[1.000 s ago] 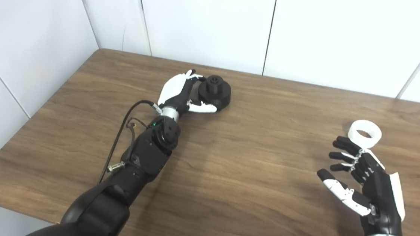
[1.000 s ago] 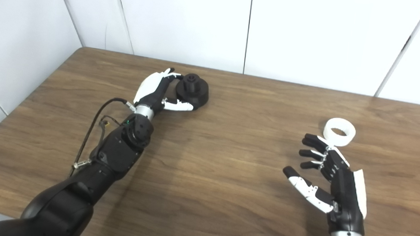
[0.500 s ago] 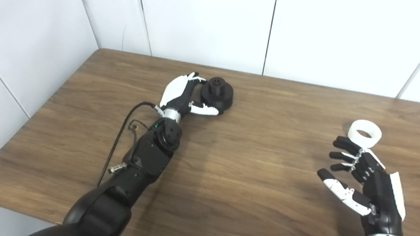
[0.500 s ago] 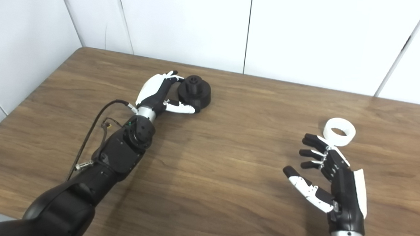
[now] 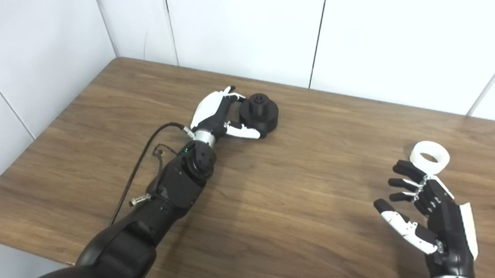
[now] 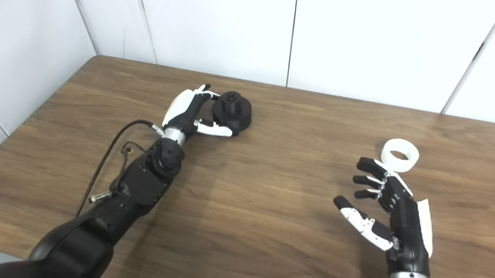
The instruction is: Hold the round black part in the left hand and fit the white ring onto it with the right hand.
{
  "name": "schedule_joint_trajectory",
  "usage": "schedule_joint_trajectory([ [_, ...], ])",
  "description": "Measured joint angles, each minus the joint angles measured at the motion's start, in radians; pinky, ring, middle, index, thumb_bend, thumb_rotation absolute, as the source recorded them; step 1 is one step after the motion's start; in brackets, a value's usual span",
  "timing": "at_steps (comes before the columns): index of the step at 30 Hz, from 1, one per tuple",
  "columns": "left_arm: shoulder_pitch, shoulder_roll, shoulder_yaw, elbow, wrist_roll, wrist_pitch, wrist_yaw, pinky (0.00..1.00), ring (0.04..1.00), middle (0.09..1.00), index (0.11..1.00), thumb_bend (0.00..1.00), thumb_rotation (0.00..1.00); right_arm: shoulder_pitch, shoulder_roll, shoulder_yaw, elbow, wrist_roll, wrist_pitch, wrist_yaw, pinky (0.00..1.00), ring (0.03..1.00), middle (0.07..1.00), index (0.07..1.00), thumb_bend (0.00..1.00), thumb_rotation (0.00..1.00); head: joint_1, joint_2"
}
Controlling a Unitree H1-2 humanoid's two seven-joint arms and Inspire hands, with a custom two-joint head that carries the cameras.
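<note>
Early on, the left hand point(image 5: 218, 114) cupped the round black part point(image 5: 259, 114) on the table point(image 5: 269, 202) without a firm clamp, while the right hand point(image 5: 427, 215), fingers spread, waited near the untouched white ring point(image 5: 430, 157).

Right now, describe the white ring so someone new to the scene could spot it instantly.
Start at the wooden table and go to its right side, just beyond the fingertips of the open right hand. The white ring lies flat there, untouched: a short hollow band, the only white loose part, unlike the round black part by the left hand.
</note>
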Motion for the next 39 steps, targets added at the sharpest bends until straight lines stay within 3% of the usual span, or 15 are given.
schedule_joint_trajectory([
  [7, 0.019, -0.003, -0.001, -0.017, -0.002, -0.016, 0.000, 1.00, 1.000, 0.996, 0.610, 0.93, 0.23, 0.000, 0.000, -0.002, 0.000, 0.000, 0.000, 0.001, 0.55, 0.678, 0.754, 0.744, 0.67, 0.21, 0.003, 0.000],
  [19, 0.113, -0.019, -0.001, -0.155, -0.017, -0.024, -0.010, 1.00, 1.000, 1.000, 0.603, 0.93, 0.22, 0.000, -0.002, -0.006, 0.005, 0.006, -0.001, 0.008, 0.55, 0.681, 0.754, 0.746, 0.67, 0.21, 0.006, -0.005],
  [29, 0.186, -0.017, -0.013, -0.283, -0.012, 0.016, -0.051, 1.00, 1.000, 1.000, 0.603, 0.91, 0.19, 0.000, -0.002, -0.007, 0.009, 0.003, -0.003, 0.008, 0.56, 0.685, 0.755, 0.749, 0.67, 0.23, 0.003, -0.005],
  [39, 0.286, -0.011, -0.033, -0.445, -0.001, 0.040, -0.116, 1.00, 1.000, 1.000, 0.615, 0.91, 0.22, -0.001, -0.002, -0.008, 0.010, 0.008, -0.003, 0.016, 0.56, 0.694, 0.760, 0.751, 0.67, 0.23, 0.011, -0.003],
])
